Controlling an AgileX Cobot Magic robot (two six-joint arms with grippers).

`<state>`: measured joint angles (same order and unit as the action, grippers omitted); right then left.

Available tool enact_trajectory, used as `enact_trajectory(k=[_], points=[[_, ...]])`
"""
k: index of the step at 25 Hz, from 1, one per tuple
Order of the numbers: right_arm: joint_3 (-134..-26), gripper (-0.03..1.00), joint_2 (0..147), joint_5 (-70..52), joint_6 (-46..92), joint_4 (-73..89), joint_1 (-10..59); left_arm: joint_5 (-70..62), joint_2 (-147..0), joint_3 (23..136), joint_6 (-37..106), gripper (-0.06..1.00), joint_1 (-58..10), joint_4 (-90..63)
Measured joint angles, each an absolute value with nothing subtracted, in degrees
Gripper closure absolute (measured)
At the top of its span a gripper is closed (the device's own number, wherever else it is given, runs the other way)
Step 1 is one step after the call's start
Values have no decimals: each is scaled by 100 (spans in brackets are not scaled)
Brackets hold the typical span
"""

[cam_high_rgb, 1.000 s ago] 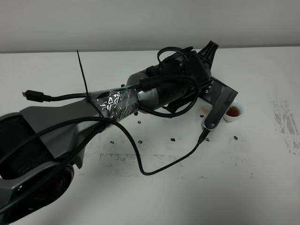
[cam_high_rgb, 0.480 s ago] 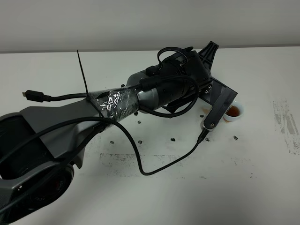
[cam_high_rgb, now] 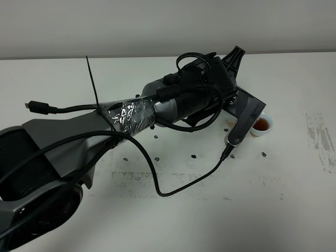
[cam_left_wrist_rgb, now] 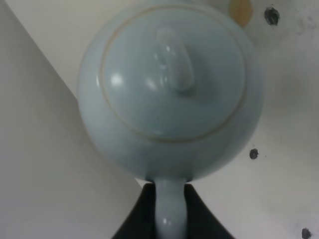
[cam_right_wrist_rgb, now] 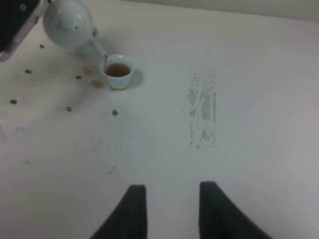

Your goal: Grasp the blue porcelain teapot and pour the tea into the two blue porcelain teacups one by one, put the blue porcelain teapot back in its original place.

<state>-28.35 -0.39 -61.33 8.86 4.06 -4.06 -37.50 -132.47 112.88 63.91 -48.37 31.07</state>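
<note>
In the left wrist view my left gripper (cam_left_wrist_rgb: 169,201) is shut on the loop handle of the blue porcelain teapot (cam_left_wrist_rgb: 169,94), whose domed lid and knob face the camera. In the right wrist view the teapot (cam_right_wrist_rgb: 68,22) is tilted, with its spout over one blue teacup (cam_right_wrist_rgb: 118,71). A thin stream of tea (cam_right_wrist_rgb: 105,57) runs into the cup, which holds reddish-brown tea. In the exterior high view my left arm (cam_high_rgb: 178,102) hides the teapot, and the cup (cam_high_rgb: 261,125) shows beside it. The second teacup is out of view. My right gripper (cam_right_wrist_rgb: 172,209) is open and empty, well short of the cup.
Orange-brown spilled drops (cam_right_wrist_rgb: 97,83) lie beside the cup. Dark specks (cam_high_rgb: 194,156) dot the white table. A scuffed grey patch (cam_high_rgb: 323,139) is to the right. A black cable (cam_high_rgb: 173,186) loops over the table in front of the left arm.
</note>
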Motion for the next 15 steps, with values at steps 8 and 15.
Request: enact_trajectory(k=[8,15], points=[[-2835,68,-39,-6133,886,406,-406,-3750,-13247,11288,6467,91,-4837,3107],[-2835,68,-39,-6133,886,406,-406,-3751,-13247,11288,6473,91,-4837,3107]])
